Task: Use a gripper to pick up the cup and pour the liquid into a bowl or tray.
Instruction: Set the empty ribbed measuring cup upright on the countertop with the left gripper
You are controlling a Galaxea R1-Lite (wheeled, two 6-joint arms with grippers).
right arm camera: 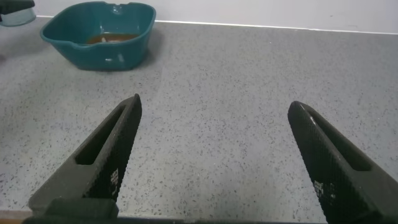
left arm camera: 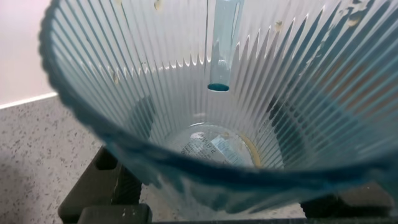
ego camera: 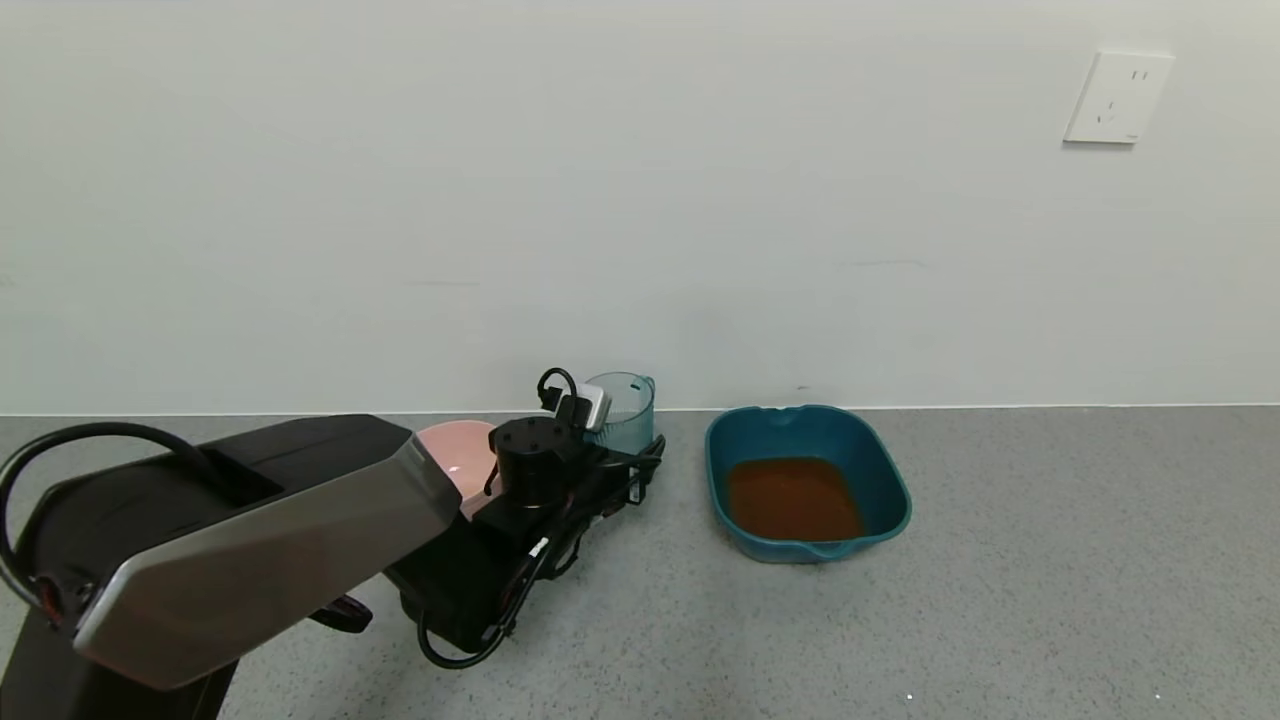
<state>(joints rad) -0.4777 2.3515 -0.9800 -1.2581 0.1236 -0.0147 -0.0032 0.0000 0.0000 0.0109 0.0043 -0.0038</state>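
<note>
One left claw (ego camera: 612, 440) gripping one cup (ego camera: 622, 412), one tray (ego camera: 885, 470), one pink bowl (ego camera: 455, 450)

Cup (ego camera: 624, 408): ribbed pale blue-green tumbler, upright, empty, held in left gripper (ego camera: 610, 455), just left of tray (ego camera: 880, 470). Tray: dark teal basin, upright on table top. Liquid (ego camera: 793, 497): reddish-brown, pooled in tray bottom.
</note>
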